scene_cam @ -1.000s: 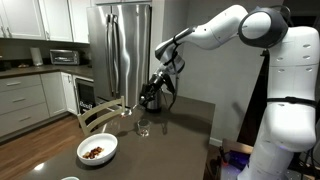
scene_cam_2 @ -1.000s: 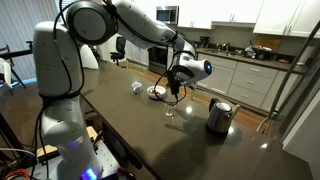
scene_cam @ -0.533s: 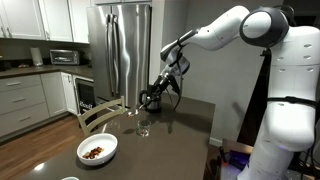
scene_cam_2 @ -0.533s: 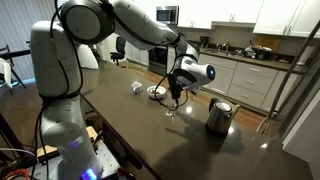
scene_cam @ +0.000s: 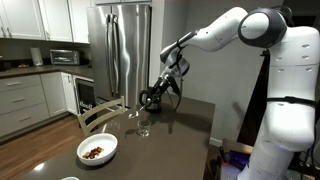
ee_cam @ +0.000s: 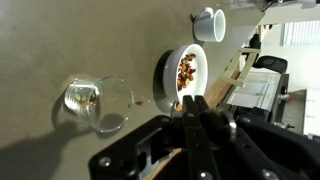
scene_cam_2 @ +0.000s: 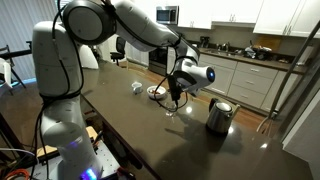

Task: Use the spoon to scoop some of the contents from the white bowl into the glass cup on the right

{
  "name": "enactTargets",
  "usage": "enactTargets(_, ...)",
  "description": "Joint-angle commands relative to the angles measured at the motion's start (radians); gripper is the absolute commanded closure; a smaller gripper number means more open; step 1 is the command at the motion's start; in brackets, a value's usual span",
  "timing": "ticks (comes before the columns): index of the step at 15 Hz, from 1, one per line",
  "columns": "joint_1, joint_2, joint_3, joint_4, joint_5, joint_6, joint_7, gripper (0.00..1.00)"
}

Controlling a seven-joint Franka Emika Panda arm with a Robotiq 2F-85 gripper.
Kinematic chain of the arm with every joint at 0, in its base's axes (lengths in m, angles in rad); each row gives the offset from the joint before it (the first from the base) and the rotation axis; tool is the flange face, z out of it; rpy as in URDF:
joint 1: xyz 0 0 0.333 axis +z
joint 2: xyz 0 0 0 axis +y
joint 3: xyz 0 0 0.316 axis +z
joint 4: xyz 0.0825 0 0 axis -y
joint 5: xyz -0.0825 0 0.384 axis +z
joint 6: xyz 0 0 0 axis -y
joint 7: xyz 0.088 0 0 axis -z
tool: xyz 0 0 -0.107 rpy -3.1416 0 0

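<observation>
My gripper [ee_cam: 190,104] is shut, its two dark fingers pressed together. It hangs just above the glass cup [ee_cam: 98,104], seen in both exterior views [scene_cam: 144,127] [scene_cam_2: 170,108]. The slim spoon hardly shows; a light sliver [scene_cam: 137,112] pokes out below the jaws toward the cup. A few bits lie in the cup and another lies on the table beside it. The white bowl [ee_cam: 168,78] holds a heap of brown and reddish contents [ee_cam: 186,72]. It stands apart from the cup, near the table's end [scene_cam: 97,150].
A steel kettle [scene_cam_2: 219,115] stands on the dark table past the cup. A small white cup [ee_cam: 208,24] sits beyond the bowl. A wooden chair [scene_cam: 100,115] stands at the table's edge beside the bowl. A fridge and kitchen counters are behind.
The gripper has shifted slightly down and toward the glass cup. The bowl, cup and kettle have not moved.
</observation>
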Motion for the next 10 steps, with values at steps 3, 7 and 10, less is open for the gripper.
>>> enactTargets(3,-0.018,0.008,-0.007,-0.005,-0.028,0.018,0.036,0.95)
enactTargets(7,-0.033,0.011,-0.022,-0.008,-0.013,0.005,0.026,0.94)
enactTargets(10,-0.046,0.012,-0.033,-0.012,-0.015,0.009,0.033,0.95)
